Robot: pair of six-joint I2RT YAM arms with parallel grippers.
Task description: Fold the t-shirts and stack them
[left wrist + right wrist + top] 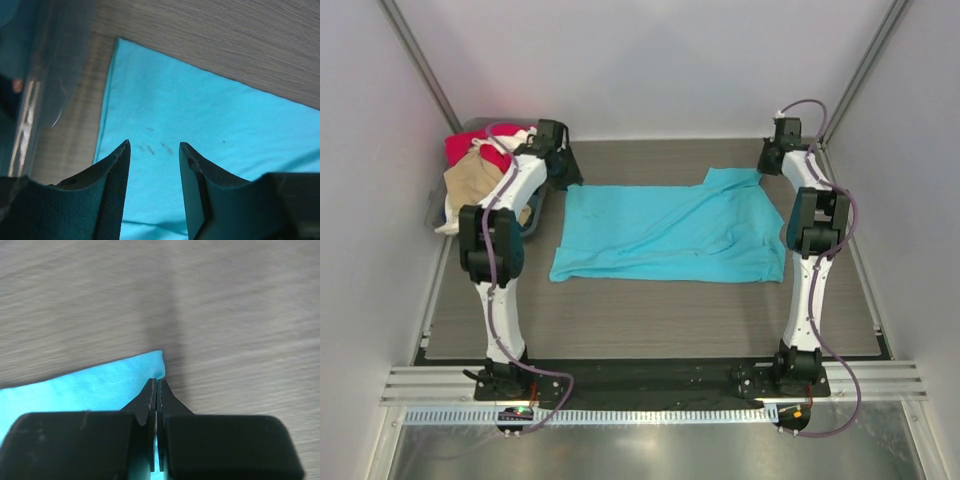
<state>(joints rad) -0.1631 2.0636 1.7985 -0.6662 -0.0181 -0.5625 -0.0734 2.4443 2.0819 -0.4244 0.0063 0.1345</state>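
Note:
A bright turquoise t-shirt (670,232) lies spread and partly folded in the middle of the table. My left gripper (563,172) is open and empty just above its far left corner; in the left wrist view the fingertips (154,145) straddle the turquoise cloth (210,120) without touching it. My right gripper (772,160) is at the far right, shut on the hem of the shirt's sleeve (735,180). In the right wrist view the jaws (157,381) pinch the turquoise edge (100,385). Red (470,148), tan (475,185) and cream-white (448,225) shirts lie in the bin.
A clear grey plastic bin (438,215) stands at the far left against the wall, its wall showing in the left wrist view (50,75). White walls enclose the wood-grain table (650,320) on three sides. The arm bases are at the near edge.

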